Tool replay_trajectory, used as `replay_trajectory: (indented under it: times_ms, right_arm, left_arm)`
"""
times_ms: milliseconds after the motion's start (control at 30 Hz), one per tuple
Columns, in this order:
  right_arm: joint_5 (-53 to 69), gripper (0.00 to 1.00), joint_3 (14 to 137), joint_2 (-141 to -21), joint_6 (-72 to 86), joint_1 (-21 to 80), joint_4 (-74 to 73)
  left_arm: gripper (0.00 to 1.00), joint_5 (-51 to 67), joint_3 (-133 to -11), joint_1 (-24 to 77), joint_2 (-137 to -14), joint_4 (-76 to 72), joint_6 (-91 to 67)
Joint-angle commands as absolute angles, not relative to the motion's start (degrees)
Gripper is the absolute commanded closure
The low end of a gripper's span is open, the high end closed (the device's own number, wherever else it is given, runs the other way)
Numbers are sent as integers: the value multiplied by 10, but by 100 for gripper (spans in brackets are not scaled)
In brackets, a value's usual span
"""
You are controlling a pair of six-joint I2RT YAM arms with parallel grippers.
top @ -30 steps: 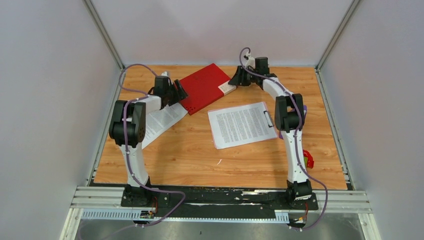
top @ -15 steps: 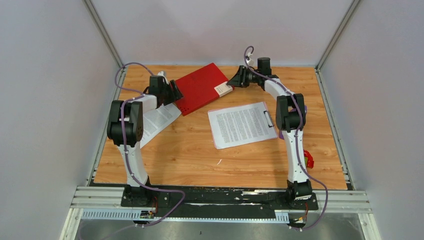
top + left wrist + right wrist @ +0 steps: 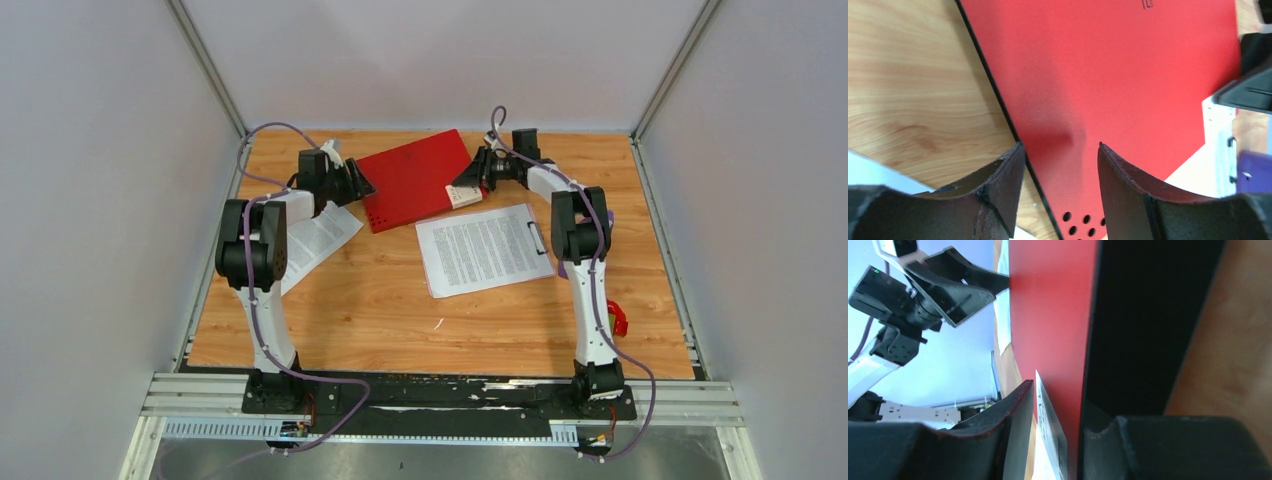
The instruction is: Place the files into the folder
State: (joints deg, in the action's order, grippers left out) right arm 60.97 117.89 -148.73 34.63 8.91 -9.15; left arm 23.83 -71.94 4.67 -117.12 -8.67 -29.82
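The red folder [image 3: 415, 178] lies at the back middle of the table. My left gripper [image 3: 362, 185] is open, its fingers astride the folder's left edge beside the punched holes [image 3: 1083, 222]; the red cover [image 3: 1128, 75] fills the left wrist view under my gripper [image 3: 1060, 145]. My right gripper [image 3: 468, 180] is closed on the folder's right corner by the white label [image 3: 462, 196]. In the right wrist view my gripper [image 3: 1058, 390] has the red cover [image 3: 1053, 305] and label [image 3: 1048, 425] between its fingers. Loose files [image 3: 322, 236] lie under my left arm.
A pink clipboard holding a printed sheet [image 3: 485, 248] lies in front of the folder, its metal clip [image 3: 537, 238] to the right. A small red object [image 3: 617, 320] sits by the right arm's lower link. Grey walls enclose the table on three sides.
The folder has turned clockwise and its label corner has shifted toward me, moving with the right gripper. The left gripper has stayed at the folder's left edge.
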Motion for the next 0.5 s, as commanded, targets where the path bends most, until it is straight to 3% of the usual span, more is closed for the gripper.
replay_trajectory:
  times_ms: [0,100,233,467]
  right_arm:
    - [671,70,1177,-1454,363,121,-112]
    - [643,75,1138,-1422,328,120,-103]
    - [615,97,1076,-1365,303,120,-45]
    - [552,100,987,-1231,185,133,-11]
  left_arm:
    - [39,348,-751,69,-1166,-157,-315]
    - [39,345,-753,69,-1158,-149,-311]
    - [35,309,-770,69,-1128,-88,-289]
    - [28,161,-854,69,-1032,126,-263]
